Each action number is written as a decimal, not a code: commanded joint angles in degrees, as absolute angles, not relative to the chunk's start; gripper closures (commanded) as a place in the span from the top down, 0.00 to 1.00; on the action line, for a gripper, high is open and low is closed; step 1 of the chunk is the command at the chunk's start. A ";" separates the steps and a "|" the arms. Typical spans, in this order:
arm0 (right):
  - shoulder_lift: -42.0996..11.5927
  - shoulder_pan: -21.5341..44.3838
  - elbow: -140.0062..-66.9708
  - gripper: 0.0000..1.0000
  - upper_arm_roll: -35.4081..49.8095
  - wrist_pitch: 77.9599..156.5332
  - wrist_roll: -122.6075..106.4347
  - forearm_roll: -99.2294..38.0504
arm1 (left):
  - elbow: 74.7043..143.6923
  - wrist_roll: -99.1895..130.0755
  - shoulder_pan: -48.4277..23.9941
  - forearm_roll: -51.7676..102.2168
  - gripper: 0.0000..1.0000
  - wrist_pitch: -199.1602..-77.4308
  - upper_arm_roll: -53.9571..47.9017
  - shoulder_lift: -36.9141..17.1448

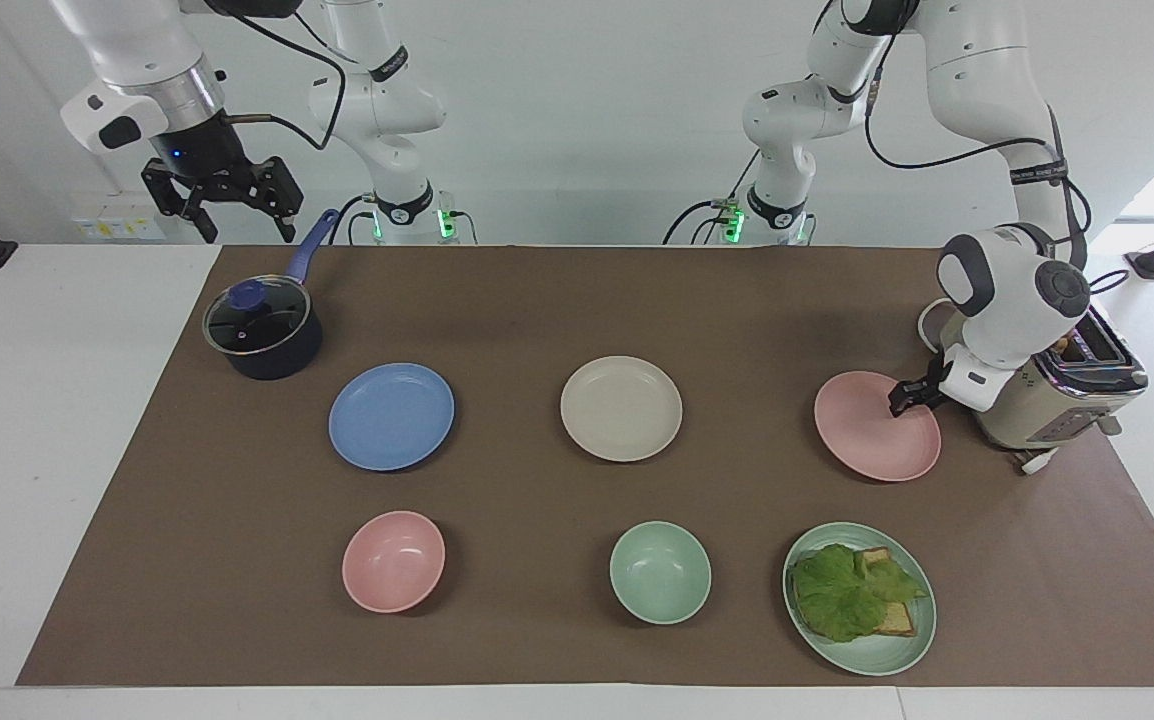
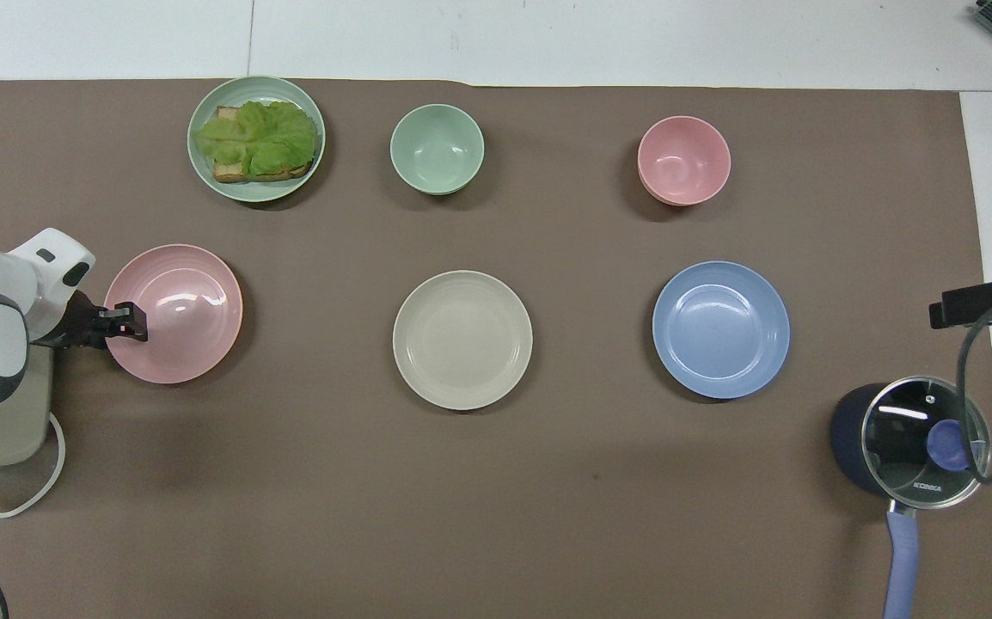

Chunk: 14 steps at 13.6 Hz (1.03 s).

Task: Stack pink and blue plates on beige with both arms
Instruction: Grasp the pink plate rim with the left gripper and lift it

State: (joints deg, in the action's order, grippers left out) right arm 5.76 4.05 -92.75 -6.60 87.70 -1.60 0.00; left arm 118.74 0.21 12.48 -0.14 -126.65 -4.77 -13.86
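Observation:
The pink plate (image 1: 872, 430) (image 2: 182, 314) lies on the brown mat toward the left arm's end, beside the toaster. My left gripper (image 1: 905, 400) (image 2: 126, 320) is low at that plate's rim on the toaster side, reaching a little over its edge. At the mat's middle sits the beige plate (image 1: 621, 408) (image 2: 462, 340), bare. The blue plate (image 1: 391, 416) (image 2: 720, 329) lies toward the right arm's end. My right gripper (image 1: 242, 225) (image 2: 969, 305) waits open and high in the air beside the pot, holding nothing.
A beige toaster (image 1: 1057, 400) stands right against the left arm's wrist. A dark pot with a glass lid (image 1: 262, 330) sits near the blue plate. Farther from the robots are a pink bowl (image 1: 393, 561), a green bowl (image 1: 660, 572) and a green plate (image 1: 867, 660) with lettuce and bread.

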 commanded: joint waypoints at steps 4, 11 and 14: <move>7.12 3.69 -94.13 1.00 -6.24 87.89 -1.49 0.18 | 115.86 -0.79 13.01 0.44 0.00 -120.53 -5.18 -13.89; 7.12 3.69 -94.13 1.00 -6.24 87.89 -1.49 0.18 | 105.12 -0.88 11.87 8.24 0.00 -100.38 -6.50 -11.00; 7.12 3.69 -94.13 1.00 -6.24 87.89 -1.50 0.18 | 105.29 -0.09 9.86 13.43 0.00 -99.15 -7.20 -8.27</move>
State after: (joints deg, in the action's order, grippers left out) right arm 5.76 4.05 -92.75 -6.60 87.70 -1.60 0.00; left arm 105.02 -0.14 12.07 10.82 -100.90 -7.47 -10.31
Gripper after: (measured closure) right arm 0.000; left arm 0.952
